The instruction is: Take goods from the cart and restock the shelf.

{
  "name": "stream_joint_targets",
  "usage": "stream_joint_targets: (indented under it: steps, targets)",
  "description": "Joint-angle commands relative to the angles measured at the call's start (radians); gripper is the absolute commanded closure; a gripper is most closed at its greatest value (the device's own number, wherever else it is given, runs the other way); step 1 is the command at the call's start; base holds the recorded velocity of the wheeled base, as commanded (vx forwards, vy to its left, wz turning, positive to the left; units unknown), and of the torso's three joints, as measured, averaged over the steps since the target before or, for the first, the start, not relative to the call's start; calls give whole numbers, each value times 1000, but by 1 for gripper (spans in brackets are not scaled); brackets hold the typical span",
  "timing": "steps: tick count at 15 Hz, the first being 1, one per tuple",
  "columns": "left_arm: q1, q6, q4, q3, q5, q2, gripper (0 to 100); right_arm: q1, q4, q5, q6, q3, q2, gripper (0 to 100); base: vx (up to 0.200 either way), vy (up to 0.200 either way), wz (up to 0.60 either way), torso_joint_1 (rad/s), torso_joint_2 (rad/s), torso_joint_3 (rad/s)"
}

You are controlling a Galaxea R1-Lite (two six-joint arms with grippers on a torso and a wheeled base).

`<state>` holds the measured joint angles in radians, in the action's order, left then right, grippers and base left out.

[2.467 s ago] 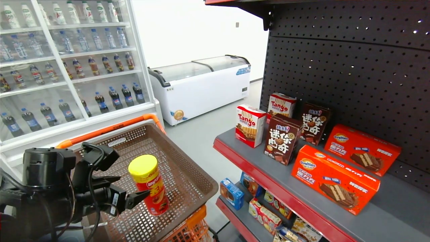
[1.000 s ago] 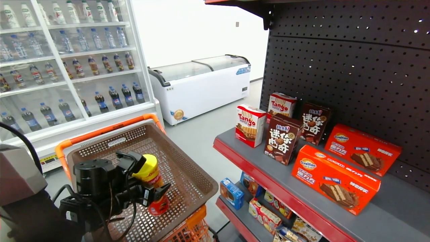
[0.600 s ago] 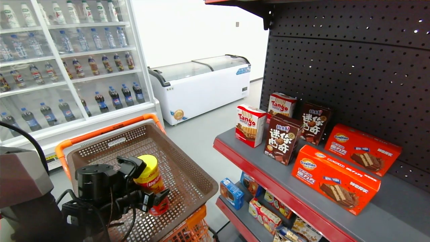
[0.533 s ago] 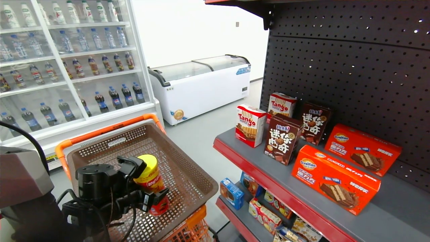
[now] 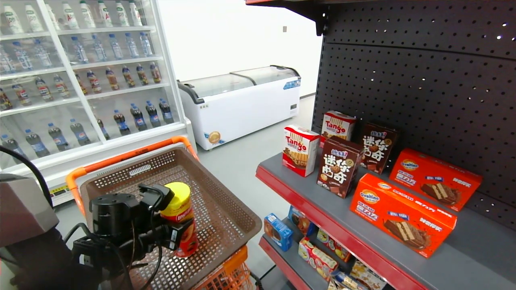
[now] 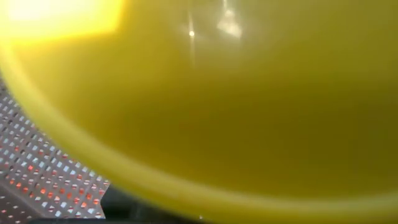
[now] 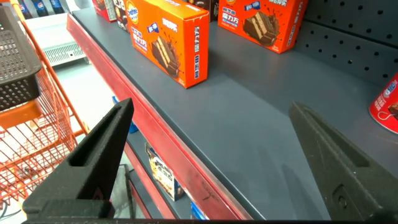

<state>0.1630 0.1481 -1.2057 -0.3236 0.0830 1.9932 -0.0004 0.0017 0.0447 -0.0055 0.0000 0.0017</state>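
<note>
the left gripper (image 5: 177, 235) is clamped on the chips can (image 5: 180, 211) in the cart basket (image 5: 225, 201). the right gripper (image 7: 211, 112) hangs over the shelf (image 7: 261, 146), fingers apart.

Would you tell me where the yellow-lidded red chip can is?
Head view, lower left: the yellow-lidded red can is upright in the brown perforated basket, gripped by the left gripper, left of the grey shelf.
</note>
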Motion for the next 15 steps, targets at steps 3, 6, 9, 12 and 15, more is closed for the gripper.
stream_joint_targets:
  steps: [3, 6, 9, 12, 15]
  targets:
    - [-2, -24, 112, -41, 8, -155, 100, 0, 0, 1, -1, 0, 0, 0, 0, 0, 0, 0, 0, 0]
    - [-23, -47, 407, -144, 9, -333, 100, 0, 0, 0, -1, 0, 0, 0, 0, 0, 0, 0, 0, 0]
    - [-36, -48, 551, -157, 14, -464, 100, 0, 0, 0, -1, 0, 0, 0, 0, 0, 0, 0, 0, 0]
    - [-36, -81, 631, -134, 77, -622, 100, 0, 0, 0, -1, 0, 0, 0, 0, 0, 0, 0, 0, 0]
    - [-42, -219, 643, -109, 96, -764, 100, 0, 0, 1, -1, 0, 0, 0, 0, 0, 0, 0, 0, 0]
